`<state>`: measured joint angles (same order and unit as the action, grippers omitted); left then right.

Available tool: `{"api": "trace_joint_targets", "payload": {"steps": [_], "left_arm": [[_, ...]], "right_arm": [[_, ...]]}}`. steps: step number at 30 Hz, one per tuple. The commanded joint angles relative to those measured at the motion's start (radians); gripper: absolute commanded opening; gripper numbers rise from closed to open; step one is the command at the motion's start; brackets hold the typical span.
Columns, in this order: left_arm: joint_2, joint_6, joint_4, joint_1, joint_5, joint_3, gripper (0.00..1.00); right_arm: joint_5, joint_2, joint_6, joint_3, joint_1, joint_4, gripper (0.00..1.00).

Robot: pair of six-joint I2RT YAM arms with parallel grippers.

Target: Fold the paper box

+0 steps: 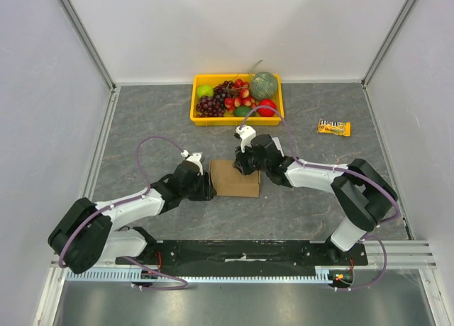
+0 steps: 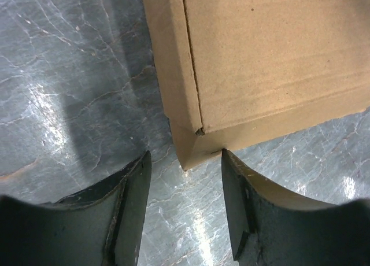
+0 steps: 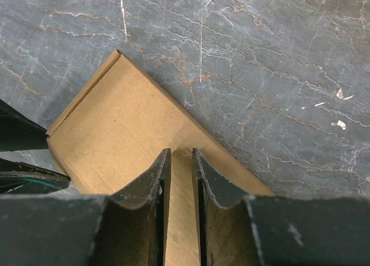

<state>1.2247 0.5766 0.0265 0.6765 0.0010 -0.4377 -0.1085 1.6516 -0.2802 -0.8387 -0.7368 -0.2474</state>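
The paper box (image 1: 235,178) is plain brown cardboard, folded into a closed flat carton lying on the grey table between the two arms. My left gripper (image 1: 206,188) is open at the box's left end. In the left wrist view its jaws (image 2: 185,156) straddle the near corner of the box (image 2: 272,58), with the right fingertip (image 2: 231,162) touching the box's side wall. My right gripper (image 1: 245,166) is over the box's far edge. In the right wrist view its fingers (image 3: 181,153) are nearly together, holding nothing, right above the box top (image 3: 121,127).
A yellow tray (image 1: 201,119) of toy fruit stands at the back centre. A yellow snack bar (image 1: 333,127) lies at the right. White walls enclose the table on three sides. The left gripper's fingers (image 3: 23,133) show at the left edge of the right wrist view.
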Motion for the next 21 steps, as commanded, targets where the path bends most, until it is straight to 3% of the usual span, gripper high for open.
{"api": "trace_joint_targets", "payload": {"steps": [1, 9, 16, 21], "left_arm": [[0.035, 0.016, 0.0, 0.005, -0.081, -0.024, 0.59], [0.073, 0.051, 0.016, 0.003, -0.185, -0.059, 0.61], [0.087, 0.077, 0.055, 0.003, -0.271, -0.096, 0.62], [0.082, 0.072, 0.085, -0.002, -0.303, -0.13, 0.63]], "right_arm": [[-0.011, -0.009, -0.01, -0.022, 0.002, 0.003, 0.28], [-0.04, -0.022, -0.028, -0.026, 0.002, 0.025, 0.28], [-0.016, -0.131, -0.036, -0.031, 0.019, 0.053, 0.28], [0.163, -0.17, -0.053, -0.072, 0.059, 0.157, 0.32]]}}
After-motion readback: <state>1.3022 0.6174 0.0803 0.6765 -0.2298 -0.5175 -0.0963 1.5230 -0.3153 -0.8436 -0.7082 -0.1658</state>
